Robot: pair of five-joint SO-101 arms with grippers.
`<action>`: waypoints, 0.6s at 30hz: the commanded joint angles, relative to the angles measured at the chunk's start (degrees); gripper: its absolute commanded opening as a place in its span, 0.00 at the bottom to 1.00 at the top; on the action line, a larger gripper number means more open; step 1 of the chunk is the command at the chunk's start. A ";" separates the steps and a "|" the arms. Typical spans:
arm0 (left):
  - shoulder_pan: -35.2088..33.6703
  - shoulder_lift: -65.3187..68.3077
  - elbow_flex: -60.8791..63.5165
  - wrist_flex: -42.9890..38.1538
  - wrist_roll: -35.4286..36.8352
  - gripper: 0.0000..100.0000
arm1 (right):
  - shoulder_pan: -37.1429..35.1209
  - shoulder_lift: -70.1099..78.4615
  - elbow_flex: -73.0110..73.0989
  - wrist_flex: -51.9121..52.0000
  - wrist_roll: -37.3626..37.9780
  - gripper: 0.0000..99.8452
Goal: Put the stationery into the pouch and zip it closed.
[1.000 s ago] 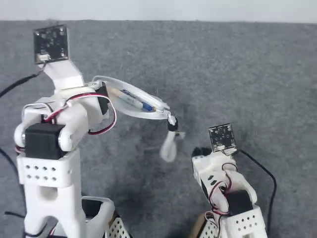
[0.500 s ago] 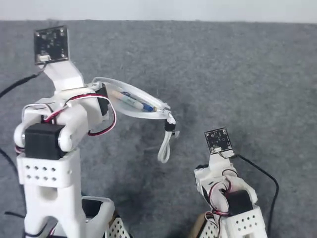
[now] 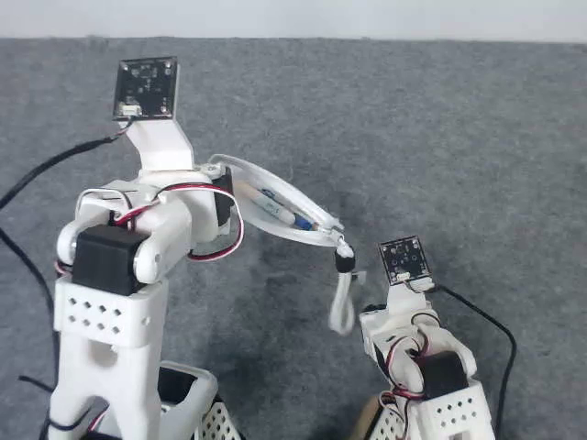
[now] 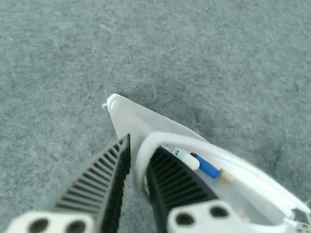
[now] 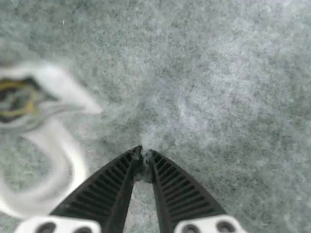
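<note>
- The left claw (image 4: 138,149) is closed almost fully, its two ribbed fingers pinching one end of the clear pouch (image 3: 286,216) by its white edge.
- The pouch is held up off the table (image 3: 459,137) over the left-middle part. It slants down toward the right arm, and pens (image 4: 195,163) lie inside it.
- A white strap loop (image 3: 342,308) hangs from the pouch's low end, just beside the right arm's camera.
- The right claw (image 5: 144,158) sits low at the near edge with its tips together and nothing between them.
- A broad stretch of grey table runs from the pouch to the far edge and the right edge.
</note>
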 commanded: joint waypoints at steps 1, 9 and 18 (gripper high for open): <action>-0.18 -1.93 -2.33 -2.55 1.85 0.01 | 0.66 -0.92 0.88 0.40 0.70 0.01; -4.92 -1.93 -0.57 -2.81 -1.14 0.01 | 0.66 -0.92 0.88 0.40 0.70 0.01; -9.58 -1.93 4.44 -9.76 -2.90 0.01 | 0.66 -0.92 0.88 0.40 0.70 0.01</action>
